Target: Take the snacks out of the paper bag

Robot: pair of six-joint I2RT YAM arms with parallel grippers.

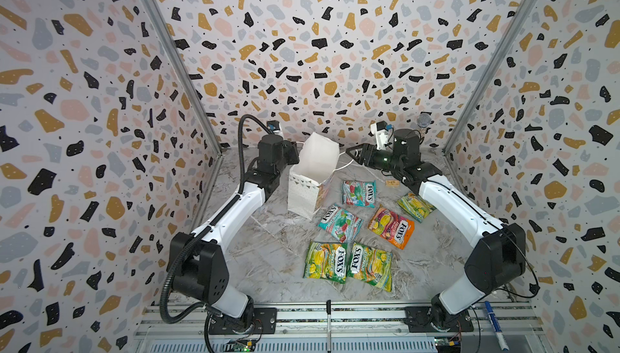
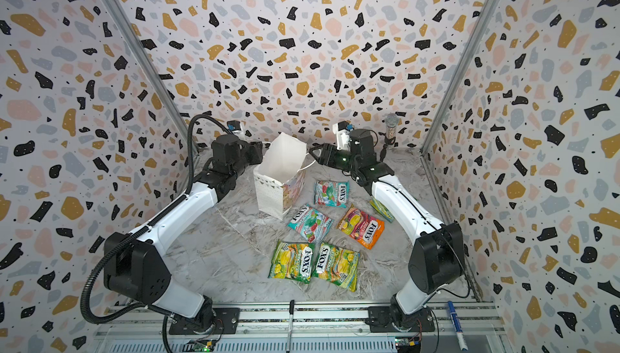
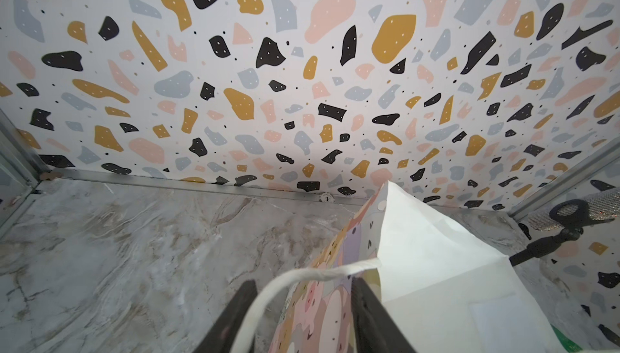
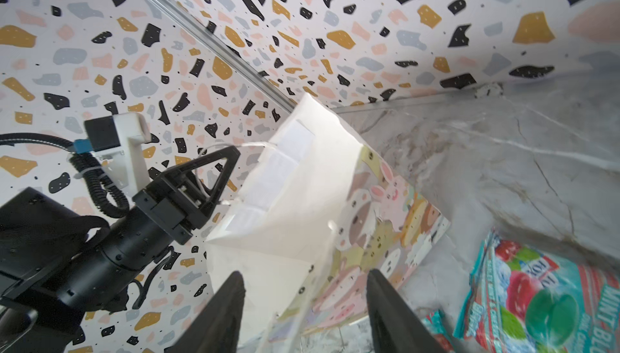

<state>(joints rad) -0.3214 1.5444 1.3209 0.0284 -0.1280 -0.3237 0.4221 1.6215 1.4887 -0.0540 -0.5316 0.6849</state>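
Terrazzo-print walls enclose a marbled tabletop [image 1: 268, 260]. On the left, the left gripper [image 3: 303, 296] stands open astride the cord handle [image 3: 302, 274] and colourful wall of the paper bag [image 1: 303, 193], pinching neither. The bag stands upright at the middle back. It is likely light, thin and quick to crease or tip, so its rim or cord is the safest hold. The right gripper [image 4: 305, 277] gapes too, empty, at the bag's other edge. Six snacks [image 1: 340, 222] lie on the table to the right of the bag. They look glossy and probably slippery, best pinched at a crimped edge. The bag's floor is hidden, and one green-yellow packet [image 1: 414, 205] runs partly under the right arm.
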